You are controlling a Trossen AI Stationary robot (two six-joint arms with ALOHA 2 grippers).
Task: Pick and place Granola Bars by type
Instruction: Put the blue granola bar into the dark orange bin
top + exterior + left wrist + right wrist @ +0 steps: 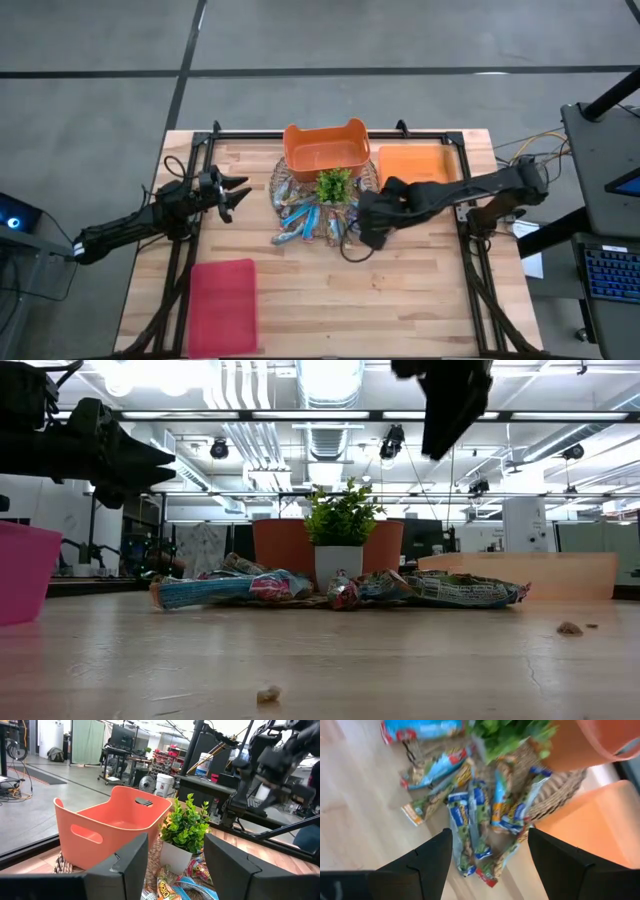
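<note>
Right pincer poised over the Granola Bars

The Granola Bars (pixel 308 220) lie heaped mid-desk around a small plant (pixel 334 185), beside an orange bin (pixel 325 150). The right pincer (pixel 487 857) reaches in from the right, tilted down above them, fingers apart and empty. The left pincer (pixel 175 857) waits left of the pile, raised, fingers apart, holding nothing.

A plant (pixel 334 185) is standing on my table (pixel 400 300), just in front of an orange bin (pixel 326 150). A shallow orange bin (pixel 418 163) is standing beside the first, and a pink bin (pixel 223 305) is sitting well apart, near the front edge.
</note>
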